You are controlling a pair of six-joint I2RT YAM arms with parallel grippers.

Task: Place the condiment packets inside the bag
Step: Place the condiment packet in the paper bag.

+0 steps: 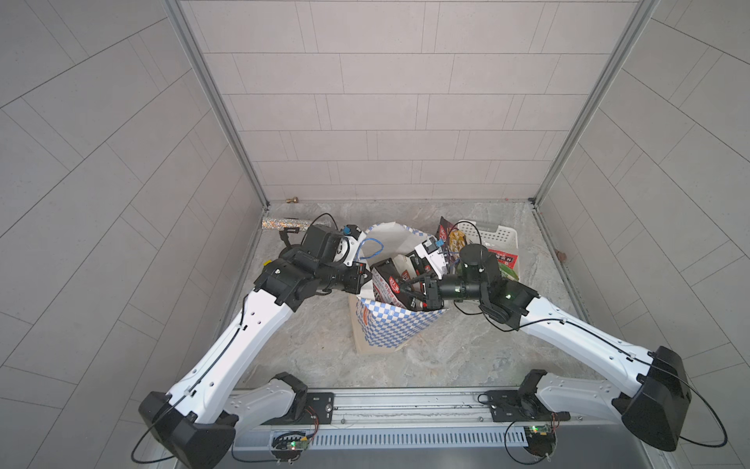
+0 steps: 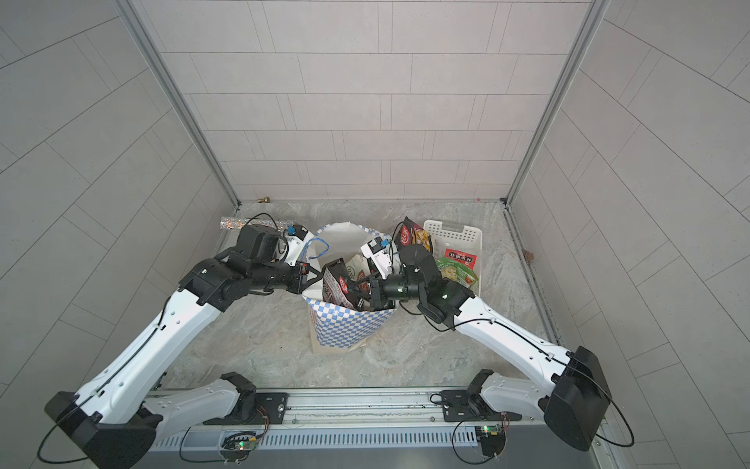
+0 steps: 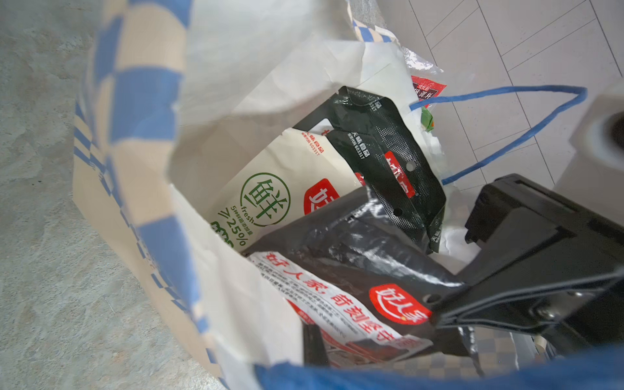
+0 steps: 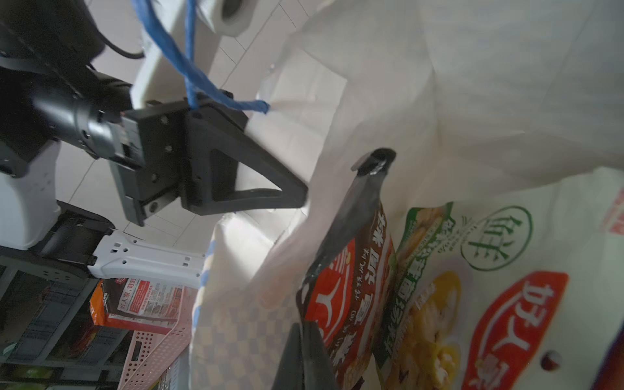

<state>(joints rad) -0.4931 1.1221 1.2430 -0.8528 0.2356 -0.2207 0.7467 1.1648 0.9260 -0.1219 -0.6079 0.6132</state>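
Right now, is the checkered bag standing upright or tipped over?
Upright. The checkered bag opens upward with condiment packets inside; the left gripper pinches its rim.

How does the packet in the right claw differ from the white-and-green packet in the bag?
The held packet is black and red, glossy; the white-and-green packet is pale. The held packet sits at the mouth of the bag, pinched by the right claw; the white-and-green packet lies deeper, no claw on it. Both are flat pouches with a red logo, within the bag's walls.
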